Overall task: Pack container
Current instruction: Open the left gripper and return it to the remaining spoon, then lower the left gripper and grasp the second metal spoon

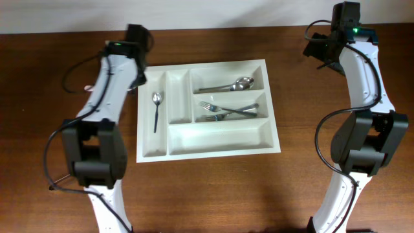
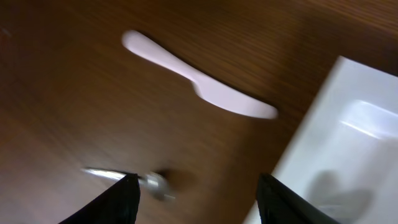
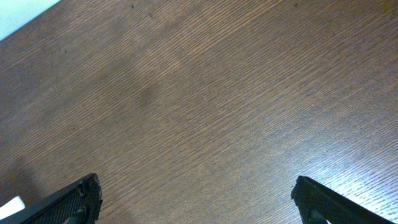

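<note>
The white container [image 1: 220, 151] lies mid-table with five compartments. One narrow upright compartment holds a metal spoon [image 1: 156, 107]. The top long one holds spoons [image 1: 233, 85] and the middle one forks [image 1: 226, 111]. My left gripper [image 1: 137, 45] hovers by the tray's far left corner. In the left wrist view it [image 2: 198, 199] is open and empty above the table. A white plastic knife [image 2: 199, 84] lies ahead of it, a small metal utensil [image 2: 155, 182] sits by its left finger, and the tray corner [image 2: 348, 143] is at the right. My right gripper [image 1: 326, 48] is open and empty.
The right wrist view shows my right gripper [image 3: 198, 202] over bare brown wood, with a corner of the white tray [image 3: 9, 204] at the lower left edge. In the overhead view part of the knife and the small utensil are hidden under the left arm. The tray's bottom long compartment [image 1: 220, 136] holds nothing.
</note>
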Robot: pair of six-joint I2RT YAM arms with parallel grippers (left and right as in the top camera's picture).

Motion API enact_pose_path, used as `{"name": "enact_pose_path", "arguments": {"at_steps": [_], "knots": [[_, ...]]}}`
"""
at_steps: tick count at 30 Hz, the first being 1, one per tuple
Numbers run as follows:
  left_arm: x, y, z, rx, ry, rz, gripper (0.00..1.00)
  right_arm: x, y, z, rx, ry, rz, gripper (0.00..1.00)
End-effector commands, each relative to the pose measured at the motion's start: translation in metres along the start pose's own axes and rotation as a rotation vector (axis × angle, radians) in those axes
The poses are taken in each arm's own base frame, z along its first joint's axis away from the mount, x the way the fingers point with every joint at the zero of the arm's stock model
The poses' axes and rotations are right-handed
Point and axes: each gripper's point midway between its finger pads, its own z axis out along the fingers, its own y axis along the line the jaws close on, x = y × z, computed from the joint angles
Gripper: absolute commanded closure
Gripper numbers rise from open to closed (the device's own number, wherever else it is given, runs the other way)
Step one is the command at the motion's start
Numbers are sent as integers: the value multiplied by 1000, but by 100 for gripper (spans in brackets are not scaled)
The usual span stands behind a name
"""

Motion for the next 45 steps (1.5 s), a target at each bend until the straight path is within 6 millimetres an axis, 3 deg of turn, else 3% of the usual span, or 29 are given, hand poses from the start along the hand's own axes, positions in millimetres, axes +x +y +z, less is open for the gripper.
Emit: {"name": "enact_pose_path", "arguments": {"at_steps": [1,8,14,19,27,45], "knots": [[-12,16,-10,46,-13,151,38,-2,1,4,2,0,3,1],[-1,16,3,246,72,334,37,-2,1,4,2,0,3,1],[16,35,15,239,135,508,34,-2,1,4,2,0,3,1],[34,45,37,235,182,550,32,-2,1,4,2,0,3,1],[60,38,67,265,199,637,32,-2,1,4,2,0,3,1],[78,30,72,319,222,694,32,-2,1,4,2,0,3,1]]}}
